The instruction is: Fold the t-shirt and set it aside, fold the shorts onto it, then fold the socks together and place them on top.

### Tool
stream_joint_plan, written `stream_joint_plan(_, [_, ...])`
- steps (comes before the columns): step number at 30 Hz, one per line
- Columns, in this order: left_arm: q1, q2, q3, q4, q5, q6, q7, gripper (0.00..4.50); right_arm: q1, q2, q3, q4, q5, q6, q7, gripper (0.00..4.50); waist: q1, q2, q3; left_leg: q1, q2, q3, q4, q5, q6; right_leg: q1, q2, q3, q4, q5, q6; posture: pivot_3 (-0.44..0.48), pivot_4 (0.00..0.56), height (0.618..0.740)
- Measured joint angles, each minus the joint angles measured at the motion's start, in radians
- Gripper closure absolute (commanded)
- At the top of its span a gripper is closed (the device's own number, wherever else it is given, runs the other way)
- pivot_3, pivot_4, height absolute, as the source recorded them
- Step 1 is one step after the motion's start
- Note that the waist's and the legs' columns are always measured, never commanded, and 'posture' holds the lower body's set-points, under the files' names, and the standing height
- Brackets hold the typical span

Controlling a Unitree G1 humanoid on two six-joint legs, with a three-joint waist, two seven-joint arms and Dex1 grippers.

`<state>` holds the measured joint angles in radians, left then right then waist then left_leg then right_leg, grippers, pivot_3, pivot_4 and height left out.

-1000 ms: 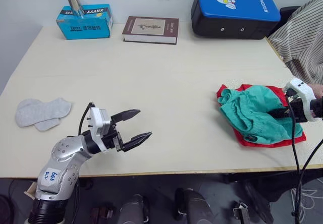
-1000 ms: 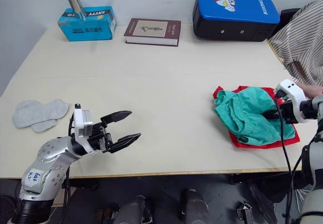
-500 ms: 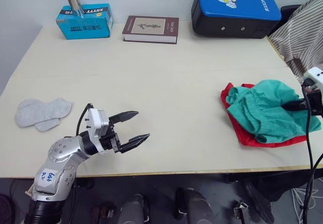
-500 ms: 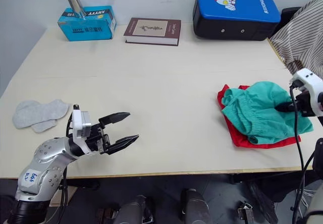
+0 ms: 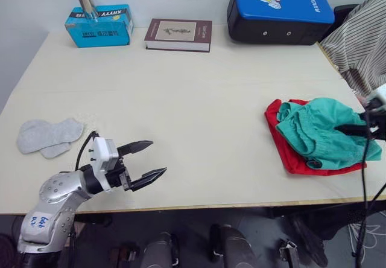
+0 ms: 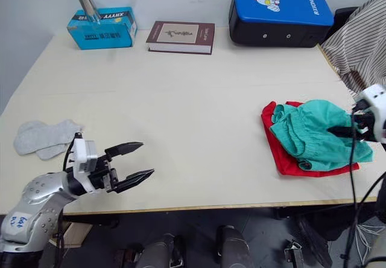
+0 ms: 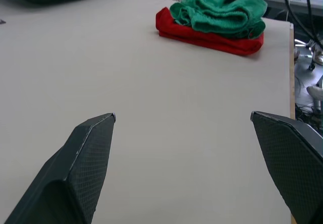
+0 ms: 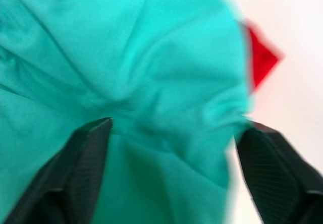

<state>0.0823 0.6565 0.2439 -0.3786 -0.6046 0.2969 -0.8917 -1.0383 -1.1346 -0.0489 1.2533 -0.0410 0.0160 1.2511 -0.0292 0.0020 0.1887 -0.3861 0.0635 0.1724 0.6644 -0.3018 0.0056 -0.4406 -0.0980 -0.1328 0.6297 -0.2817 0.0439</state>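
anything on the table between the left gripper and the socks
Nothing visible. The left gripper, open, hovers near the table's front edge; the socks lie flat to its left with bare tabletop between.

This is looking like a robot lab or test room: a plain cream table (image 5: 181, 93) is standing against a bare white wall, a book (image 5: 178, 34), a blue tissue box (image 5: 99, 25) and a blue padded case (image 5: 278, 13) are sitting along its far edge, and loose cables (image 7: 303, 17) are trailing beside it.
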Motion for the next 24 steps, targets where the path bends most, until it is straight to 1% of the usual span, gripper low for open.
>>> stream_joint_plan(3, [0.100, 0.016, 0.097, 0.003, 0.001, -0.014, -0.007, 0.00, 0.061, -0.059, -0.044, -0.064, 0.034, -0.171, 0.065, 0.02, -0.005, 0.000, 0.000, 0.001, 0.002, 0.001, 0.000, -0.001, -0.002, 0.000, 0.000, 0.001, 0.000, 0.000, 0.000, 0.000, 0.150, 0.740])
stream_joint_plan(4, [0.130, 0.017, 0.130, 0.006, 0.001, -0.020, -0.008, 0.00, 0.079, -0.070, -0.055, -0.079, 0.043, -0.201, 0.081, 0.02, -0.008, 0.000, 0.000, 0.001, 0.003, 0.002, 0.000, -0.001, -0.002, 0.000, 0.000, 0.002, 0.000, 0.000, 0.000, 0.000, 0.150, 0.740])
stream_joint_plan(7, [0.206, 0.013, 0.223, 0.026, 0.002, -0.042, -0.002, 0.00, 0.146, -0.052, -0.116, -0.179, 0.119, -0.250, 0.134, 0.02, -0.021, 0.000, 0.000, 0.003, 0.004, 0.003, 0.000, -0.001, -0.002, 0.000, 0.000, 0.003, 0.001, 0.000, 0.000, 0.000, 0.150, 0.740])
stream_joint_plan(9, [0.251, 0.008, 0.272, 0.039, 0.012, -0.067, 0.002, 0.00, 0.279, 0.030, -0.167, -0.396, 0.209, -0.249, 0.134, 0.02, -0.028, -0.005, -0.002, 0.007, 0.006, 0.002, -0.001, -0.002, -0.004, 0.003, 0.001, 0.003, 0.000, 0.000, -0.001, 0.000, 0.150, 0.740])
stream_joint_plan(10, [0.264, 0.003, 0.287, 0.045, 0.019, -0.077, 0.003, 0.00, 0.339, 0.070, -0.166, -0.488, 0.230, -0.251, 0.129, 0.02, -0.028, -0.006, -0.003, 0.011, 0.008, 0.002, -0.001, -0.004, -0.006, 0.008, 0.002, 0.003, 0.000, 0.000, -0.001, 0.000, 0.150, 0.740])
stream_joint_plan(12, [0.316, -0.027, 0.341, 0.064, 0.026, -0.112, 0.009, 0.00, 0.505, 0.165, -0.137, -0.773, 0.272, -0.218, 0.101, 0.02, -0.027, -0.006, -0.003, 0.014, 0.009, 0.002, -0.002, -0.005, -0.006, 0.010, 0.002, 0.002, 0.000, -0.002, -0.003, 0.000, 0.150, 0.740])
stream_joint_plan(15, [0.386, -0.078, 0.421, 0.116, 0.033, -0.152, 0.032, 0.00, 0.617, 0.342, -0.067, -1.141, 0.361, -0.053, -0.028, 0.02, -0.025, -0.006, -0.003, 0.013, 0.009, 0.003, -0.003, -0.006, -0.006, 0.007, 0.002, 0.003, 0.001, -0.002, -0.004, 0.000, 0.150, 0.740])
stream_joint_plan(16, [0.416, -0.104, 0.453, 0.129, 0.035, -0.169, 0.043, 0.00, 0.656, 0.380, -0.042, -1.255, 0.380, -0.042, -0.054, 0.02, -0.023, -0.006, -0.003, 0.012, 0.009, 0.002, -0.003, -0.007, -0.006, 0.007, 0.002, 0.003, 0.001, -0.002, -0.005, 0.000, 0.150, 0.740])
stream_joint_plan(17, [0.445, -0.124, 0.480, 0.153, 0.039, -0.188, 0.052, 0.00, 0.693, 0.408, -0.024, -1.333, 0.385, -0.043, -0.074, 0.02, -0.017, -0.007, -0.004, 0.012, 0.009, 0.002, -0.003, -0.009, -0.005, 0.008, 0.002, 0.002, 0.000, -0.003, -0.005, 0.000, 0.150, 0.740])
stream_joint_plan(18, [0.469, -0.146, 0.511, 0.178, 0.043, -0.206, 0.063, 0.00, 0.733, 0.439, -0.020, -1.377, 0.386, -0.052, -0.098, 0.02, -0.007, -0.010, -0.005, 0.013, 0.009, 0.001, -0.002, -0.012, -0.004, 0.008, 0.002, 0.001, -0.002, -0.003, -0.005, 0.000, 0.150, 0.740])
stream_joint_plan(21, [0.536, -0.209, 0.586, 0.252, 0.053, -0.246, 0.103, 0.00, 0.855, 0.504, 0.001, -1.434, 0.381, -0.071, -0.158, 0.02, 0.007, -0.017, -0.010, 0.013, 0.008, 0.001, 0.002, -0.020, 0.007, 0.012, -0.001, 0.001, -0.003, -0.003, -0.006, 0.000, 0.150, 0.740])
stream_joint_plan(23, [0.571, -0.246, 0.626, 0.274, 0.052, -0.264, 0.132, 0.00, 0.928, 0.520, 0.026, -1.458, 0.367, -0.106, -0.165, 0.02, 0.007, -0.020, -0.012, 0.013, 0.006, 0.001, 0.003, -0.023, 0.008, 0.013, -0.004, 0.001, -0.004, -0.002, -0.004, 0.000, 0.150, 0.740])
stream_joint_plan(24, [0.592, -0.271, 0.652, 0.277, 0.049, -0.273, 0.148, 0.00, 0.959, 0.527, 0.038, -1.463, 0.357, -0.119, -0.174, 0.02, 0.005, -0.022, -0.012, 0.012, 0.002, -0.003, 0.003, -0.024, 0.009, 0.017, -0.008, -0.002, -0.007, -0.001, -0.002, 0.000, 0.150, 0.740])
